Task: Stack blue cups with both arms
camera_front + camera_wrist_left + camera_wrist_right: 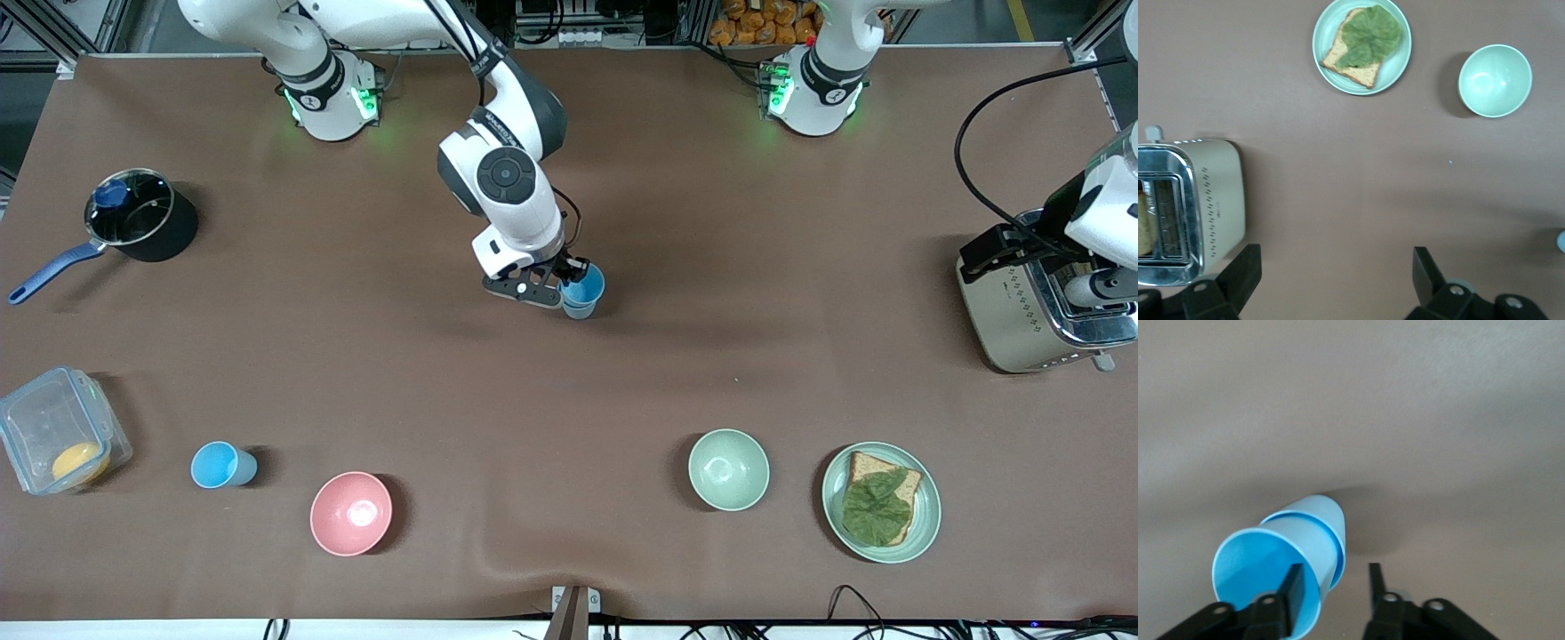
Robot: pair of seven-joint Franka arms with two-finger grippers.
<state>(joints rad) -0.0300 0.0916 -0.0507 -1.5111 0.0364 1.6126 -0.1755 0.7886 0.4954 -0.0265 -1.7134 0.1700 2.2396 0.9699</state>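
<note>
Two light-blue cups (583, 292) are nested one in the other at the middle of the table. They also show in the right wrist view (1288, 553). My right gripper (564, 277) is at the stack's rim, open (1335, 570). One finger (1295, 587) is inside the upper cup. The other finger (1375, 583) is outside, clear of the wall. A third blue cup (221, 465) stands alone near the front camera, toward the right arm's end. My left gripper (1337, 280) is open and empty, waiting over the table beside the toaster (1191, 207).
A silver toaster (1031, 307) stands at the left arm's end, under the left arm. A pale green bowl (728, 469), a plate with toast and lettuce (880, 502), a pink bowl (350, 513) and a plastic box (58, 440) lie along the near edge. A black pot (142, 216) stands farther back.
</note>
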